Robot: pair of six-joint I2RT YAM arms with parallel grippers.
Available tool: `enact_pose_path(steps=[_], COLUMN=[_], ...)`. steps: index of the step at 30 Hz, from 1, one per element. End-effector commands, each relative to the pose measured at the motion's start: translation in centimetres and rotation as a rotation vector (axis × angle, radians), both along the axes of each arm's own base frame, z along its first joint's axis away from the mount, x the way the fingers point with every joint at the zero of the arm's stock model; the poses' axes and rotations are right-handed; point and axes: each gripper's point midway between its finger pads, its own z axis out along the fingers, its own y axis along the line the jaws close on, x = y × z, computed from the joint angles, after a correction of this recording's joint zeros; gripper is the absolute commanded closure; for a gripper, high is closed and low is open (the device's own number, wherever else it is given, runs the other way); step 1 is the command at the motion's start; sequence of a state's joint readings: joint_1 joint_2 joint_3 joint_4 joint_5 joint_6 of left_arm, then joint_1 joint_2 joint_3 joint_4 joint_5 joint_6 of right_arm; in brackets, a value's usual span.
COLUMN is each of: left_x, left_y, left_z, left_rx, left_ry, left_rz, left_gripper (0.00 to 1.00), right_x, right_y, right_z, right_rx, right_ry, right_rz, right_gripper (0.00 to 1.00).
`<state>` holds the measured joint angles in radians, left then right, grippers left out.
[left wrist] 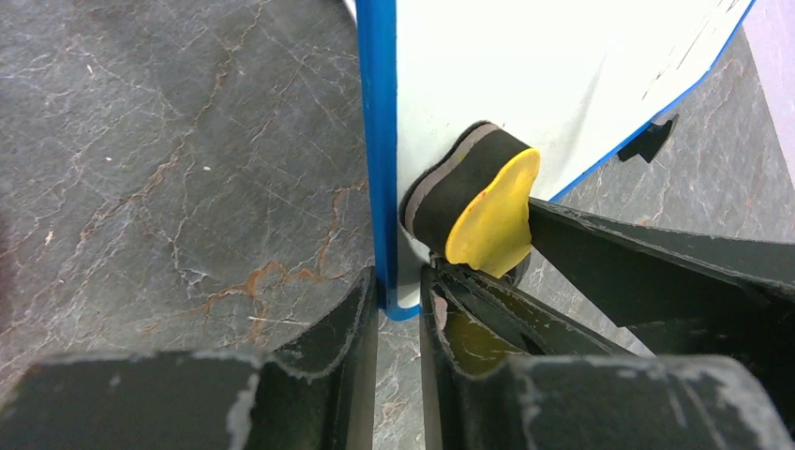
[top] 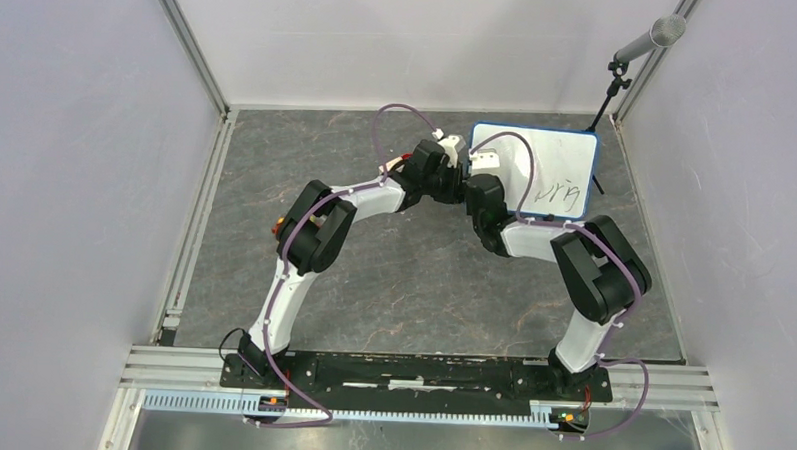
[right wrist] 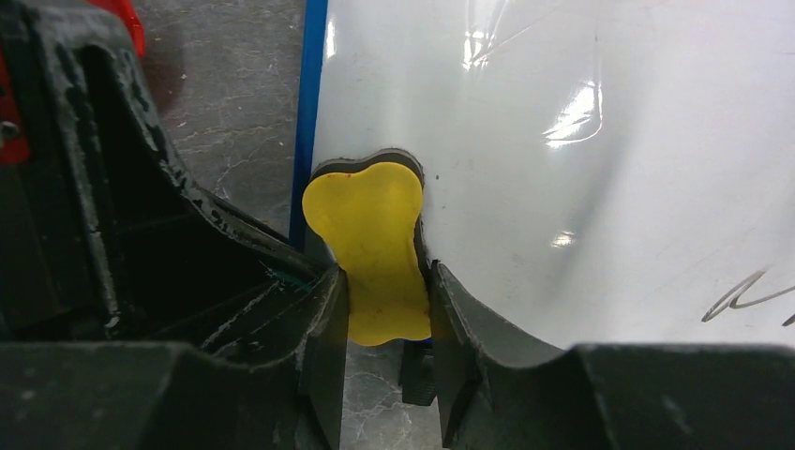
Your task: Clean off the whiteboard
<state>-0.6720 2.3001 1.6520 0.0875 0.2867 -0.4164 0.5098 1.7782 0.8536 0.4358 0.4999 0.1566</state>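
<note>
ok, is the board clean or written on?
Written on. Black handwriting shows at the lower right of the whiteboard; the yellow eraser sits at its left edge.

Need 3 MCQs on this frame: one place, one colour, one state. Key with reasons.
1. Where is the black handwriting relative to the yellow bone-shaped eraser? A under it; B on the eraser itself; C apart from it, same board.
2. Rim colour of the small rectangular white whiteboard? A red; B blue; C green.
3. Left pincer? A shut on the rim; B open in air; C shut on the eraser.
Key: 1C, strokes lie clear of the eraser. 2B, blue edge shows. 3A, its fingers clamp the rim.
</note>
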Motion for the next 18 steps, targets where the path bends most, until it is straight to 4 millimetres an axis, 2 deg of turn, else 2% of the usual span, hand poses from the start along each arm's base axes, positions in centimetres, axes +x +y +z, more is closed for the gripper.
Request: enact_pose_path(steps=[1,5,7,11,16,18], left_x=[0.0,0.0,0.0,0.1,0.1,0.1], left_y=[1.0,1.1,1.1,1.1,1.2,1.1], left_z=[-3.2,-3.3,-3.3,-3.3,-3.3,-3.3], left_rx=[0.098,0.099,0.100,0.101,0.102,0.101], left_ry=[-0.013,-0.012,-0.010,-0.007,-0.009,-0.008], left_rz=[-0.002,0.001,0.002,0.002,0.005,0.001], left_gripper=[0.92,0.92,0.92,0.91,0.91,0.89], right_x=[0.7,-0.2,-0.4,0.1,0.7,1.1], right_y=[-1.3,-6.7,-7.6,-5.7,-0.7,-0.7], right_z=[-0.1,-0.4,-0.2,-0.7,-0.7,0.4], right_rx=[-0.008,0.019,-0.003,-0.053,-0.017,-0.018], right_ry=[0.001,0.010,0.002,0.029,0.032,0.021], right_rz=[-0.016,-0.132,-0.141,-0.066,0.057,0.053], right_gripper=[0.62,0.62,0.62,0.62,0.62,0.62])
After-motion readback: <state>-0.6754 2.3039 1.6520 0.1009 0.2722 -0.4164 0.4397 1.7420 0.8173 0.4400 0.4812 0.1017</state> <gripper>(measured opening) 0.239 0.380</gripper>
